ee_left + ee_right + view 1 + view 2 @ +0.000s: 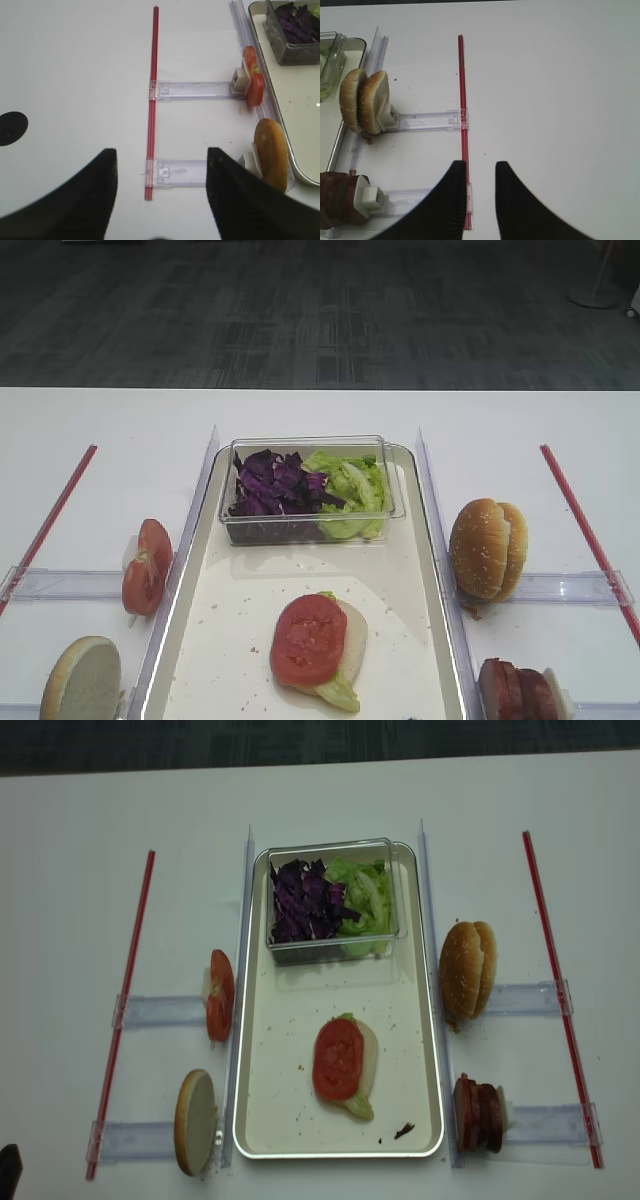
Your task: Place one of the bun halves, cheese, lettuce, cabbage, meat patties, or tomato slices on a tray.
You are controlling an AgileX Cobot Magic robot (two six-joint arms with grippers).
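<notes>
Exterior high view: on the tray [425,570] a stack is begun, a tomato slice [308,638] lying on lettuce [338,695] and a pale bun half [353,632]. Judged partly done; further layers remain. Unused: tomato slices [146,566] and a bun half [82,680] left of the tray, bun halves [488,548] and meat patties [518,692] right, cabbage [272,485] in the clear tub [392,485]. Left gripper [161,172] and right gripper [479,176] hover part open, empty, clear of the red strips [153,90]; nothing obstructs

A tomato slice [338,1058] lies on the tray [262,1060], before the tub [332,952].
</notes>
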